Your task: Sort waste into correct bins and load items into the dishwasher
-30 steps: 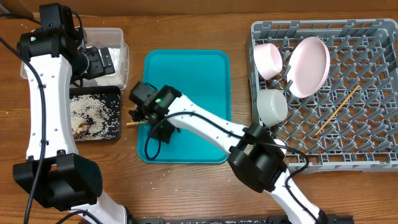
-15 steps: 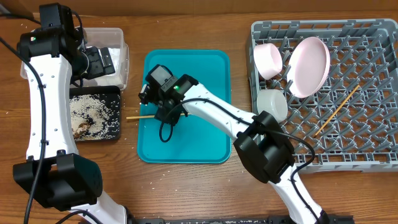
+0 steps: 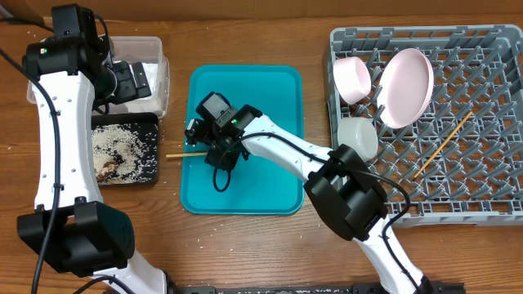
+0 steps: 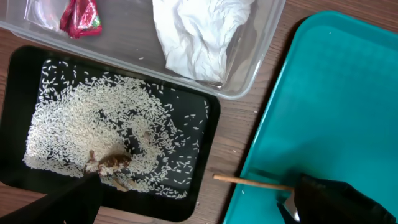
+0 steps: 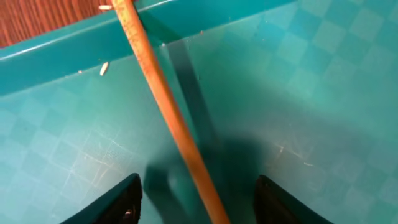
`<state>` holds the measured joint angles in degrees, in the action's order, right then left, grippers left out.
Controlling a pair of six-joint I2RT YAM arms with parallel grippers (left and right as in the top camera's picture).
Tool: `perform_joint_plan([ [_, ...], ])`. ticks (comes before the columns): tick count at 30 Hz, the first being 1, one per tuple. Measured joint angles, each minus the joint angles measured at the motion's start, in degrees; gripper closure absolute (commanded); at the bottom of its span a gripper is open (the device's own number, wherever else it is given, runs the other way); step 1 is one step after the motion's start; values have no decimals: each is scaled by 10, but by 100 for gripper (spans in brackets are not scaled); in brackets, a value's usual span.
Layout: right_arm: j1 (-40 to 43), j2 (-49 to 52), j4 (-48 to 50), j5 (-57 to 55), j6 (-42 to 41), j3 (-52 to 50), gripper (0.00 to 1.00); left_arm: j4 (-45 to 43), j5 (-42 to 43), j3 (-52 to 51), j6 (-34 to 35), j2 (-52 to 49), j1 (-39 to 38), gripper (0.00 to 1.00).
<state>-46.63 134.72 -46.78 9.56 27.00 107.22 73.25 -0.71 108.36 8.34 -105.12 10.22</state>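
Note:
A thin wooden chopstick (image 3: 181, 153) lies across the left rim of the teal tray (image 3: 253, 98). Its outer end is over the table. My right gripper (image 3: 207, 149) hangs open over its inner end. In the right wrist view the chopstick (image 5: 168, 112) runs between the spread fingers (image 5: 199, 199) without touching either. My left gripper (image 3: 135, 79) is open and empty above the clear tub (image 3: 155, 49). The tub holds the white napkin (image 4: 199, 31) and the red wrapper (image 4: 79, 15). The black tray (image 4: 18, 74) holds rice and brown scraps (image 4: 93, 124).
The grey rack (image 3: 482, 196) at the right holds a pale pink plate (image 3: 409, 86), a pink bowl (image 3: 353, 79), a white bowl (image 3: 358, 139) and a second chopstick (image 3: 441, 147). A few rice grains lie on the teal tray's rim (image 5: 104, 67).
My right gripper moved down over the tray's left side. The chopstick still crosses the rim. The left arm has not moved.

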Motion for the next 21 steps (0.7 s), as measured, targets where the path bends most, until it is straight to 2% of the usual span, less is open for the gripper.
perform_joint_plan([
  [2,0,0,3,8,-2,0,50,0,0,0,0,0,0,0],
  [15,1,-4,34,36,-67,-22,69,0,0,0,0,0,0,0],
  [21,2,-16,35,38,-119,-44,93,0,0,0,0,0,0,0],
])
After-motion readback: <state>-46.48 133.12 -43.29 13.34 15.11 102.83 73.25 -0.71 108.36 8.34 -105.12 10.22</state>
